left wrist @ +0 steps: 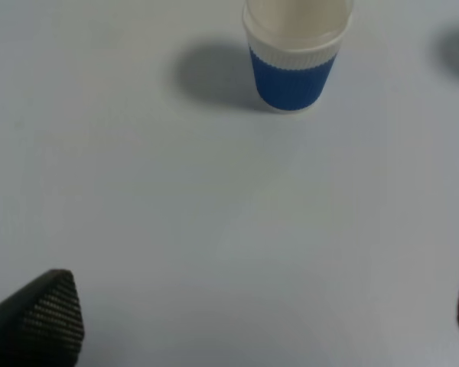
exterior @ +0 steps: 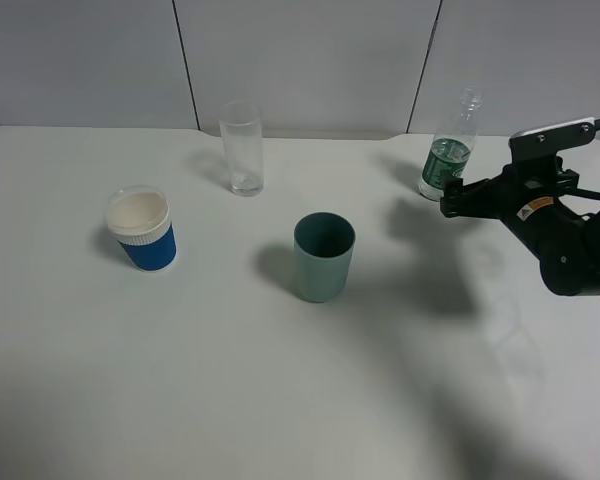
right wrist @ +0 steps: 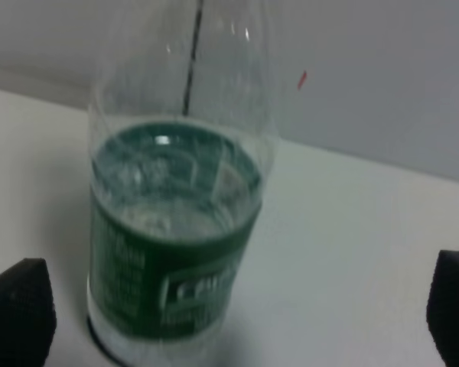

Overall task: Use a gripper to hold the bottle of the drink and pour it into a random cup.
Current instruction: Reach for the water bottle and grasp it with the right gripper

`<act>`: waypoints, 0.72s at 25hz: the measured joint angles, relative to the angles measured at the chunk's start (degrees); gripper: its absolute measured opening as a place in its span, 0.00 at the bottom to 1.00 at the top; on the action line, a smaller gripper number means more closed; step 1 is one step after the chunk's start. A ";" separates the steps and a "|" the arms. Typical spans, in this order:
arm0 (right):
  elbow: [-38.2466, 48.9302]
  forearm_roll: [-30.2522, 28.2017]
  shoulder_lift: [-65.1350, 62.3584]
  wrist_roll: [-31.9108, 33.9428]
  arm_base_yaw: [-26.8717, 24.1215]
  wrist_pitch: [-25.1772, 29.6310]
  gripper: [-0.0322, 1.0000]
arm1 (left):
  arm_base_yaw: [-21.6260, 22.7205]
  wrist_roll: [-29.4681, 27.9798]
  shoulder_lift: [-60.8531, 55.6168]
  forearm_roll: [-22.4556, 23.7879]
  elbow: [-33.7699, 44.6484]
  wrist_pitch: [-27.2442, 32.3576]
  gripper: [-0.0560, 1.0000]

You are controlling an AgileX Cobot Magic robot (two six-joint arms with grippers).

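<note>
R tool spread wide, near upright bottle.

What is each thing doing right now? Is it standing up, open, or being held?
bottle: standing up, no cap, not held.
green cup: standing up, looks empty.
blue cup: standing up, open top.
glass: standing up, looks empty.
right hand: open, near the bottle, holding nothing.
left hand: open, holding nothing.

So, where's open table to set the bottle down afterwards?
The near half of the table, in front of the blue paper cup and teal cup, is bare. The stretch between teal cup and bottle is open too. Crowded only by the bottle, where the right tool sits.
</note>
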 joint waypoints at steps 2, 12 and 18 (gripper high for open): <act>-0.99 -0.60 0.00 0.00 0.00 0.00 0.96 | 0.00 0.00 0.00 0.00 0.00 0.00 0.99; -1.48 -1.50 1.08 0.00 0.00 0.36 0.96 | 0.00 0.00 0.00 0.00 0.00 0.00 0.99; -2.99 -3.87 7.47 0.00 0.00 0.29 0.96 | 0.00 0.00 0.00 0.00 0.00 0.00 0.99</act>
